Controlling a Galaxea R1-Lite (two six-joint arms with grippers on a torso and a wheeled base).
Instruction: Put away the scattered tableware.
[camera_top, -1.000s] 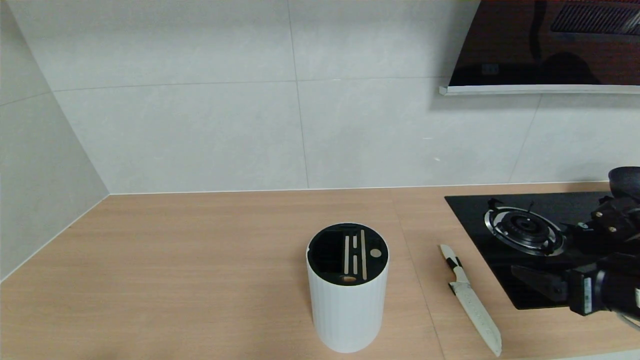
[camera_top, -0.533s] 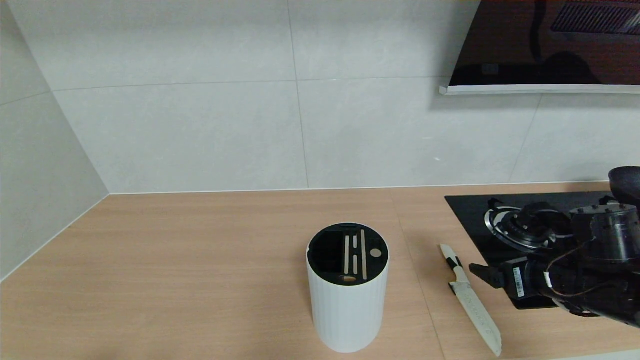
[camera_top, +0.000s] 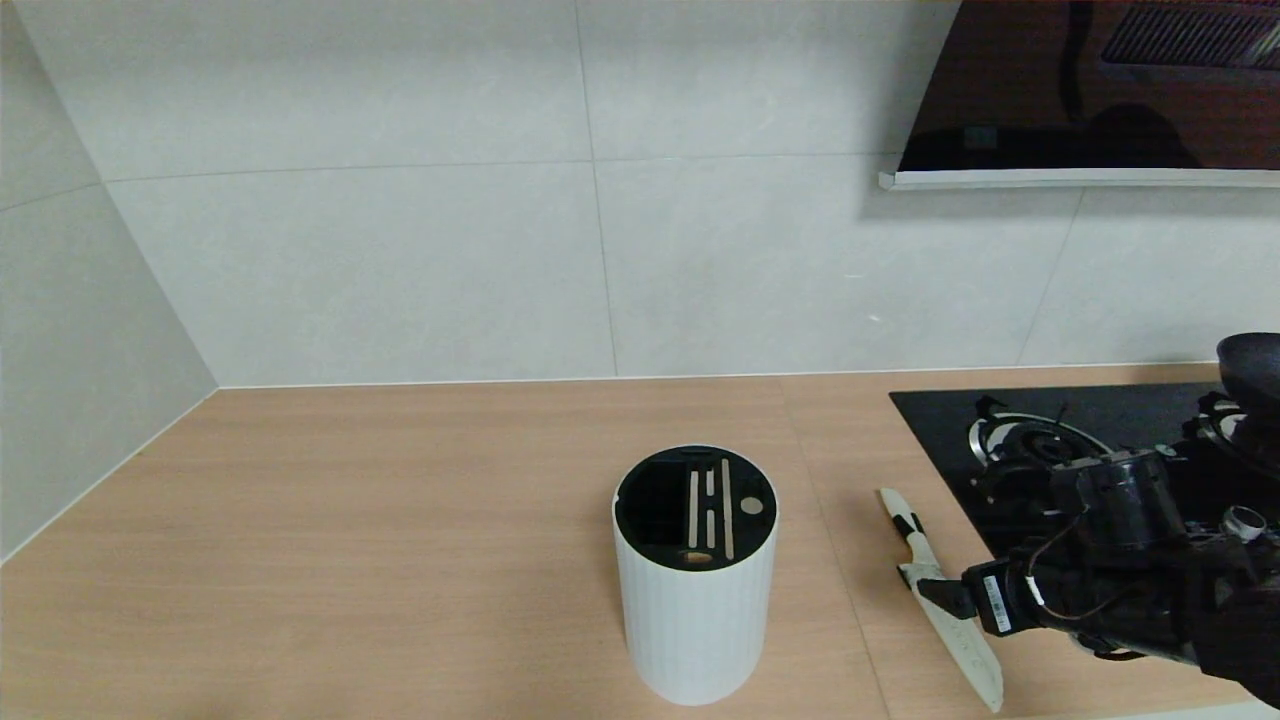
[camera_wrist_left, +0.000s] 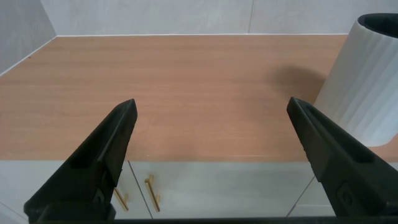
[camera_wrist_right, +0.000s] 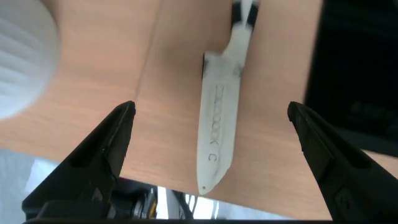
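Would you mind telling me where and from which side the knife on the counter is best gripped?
Probably by its handle, from straight above. The knife lies flat on the counter, handle toward the wall, so a top-down approach lets the right pincer close across the handle's narrow sides. Open now, it hangs over the blade, so it would need shifting toward the wall.

Right arm, lower right of frame: matte black, cylindrical wrist joint, thin looping cables, white label, wedge-shaped fingers.
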